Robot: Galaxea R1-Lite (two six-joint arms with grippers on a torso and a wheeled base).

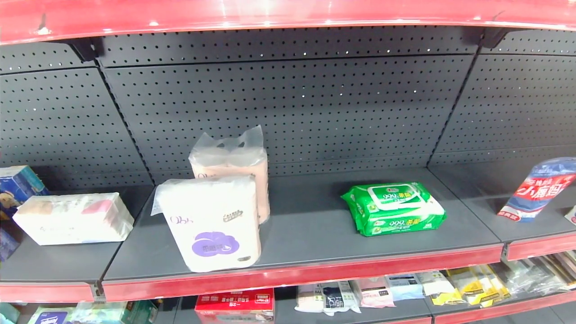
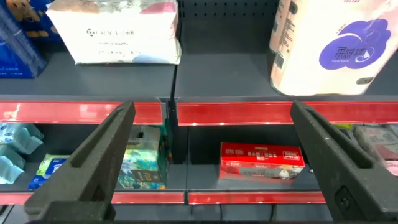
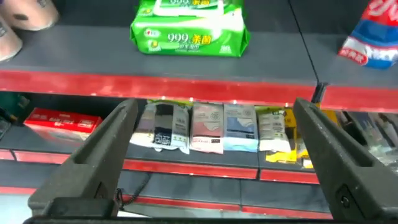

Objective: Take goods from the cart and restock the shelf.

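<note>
On the grey shelf (image 1: 310, 234) stand two packs of toilet rolls: a white one with a purple mark (image 1: 211, 222) at the front and a pinkish one (image 1: 234, 173) behind it. A green pack of wet wipes (image 1: 393, 208) lies flat to their right. My left gripper (image 2: 211, 162) is open, held in front of the shelf's red edge (image 2: 236, 113) and below the white roll pack (image 2: 329, 46). My right gripper (image 3: 214, 158) is open too, in front of the red edge below the green wipes (image 3: 189, 28). Nothing is between either gripper's fingers.
A white tissue pack (image 1: 74, 218) and blue boxes (image 1: 18, 186) sit on the left bay; a blue and red bag (image 1: 537, 189) leans on the right bay. The lower shelf holds a red box (image 1: 235, 306) and several small packets (image 1: 405, 288). A red shelf (image 1: 288, 13) hangs overhead.
</note>
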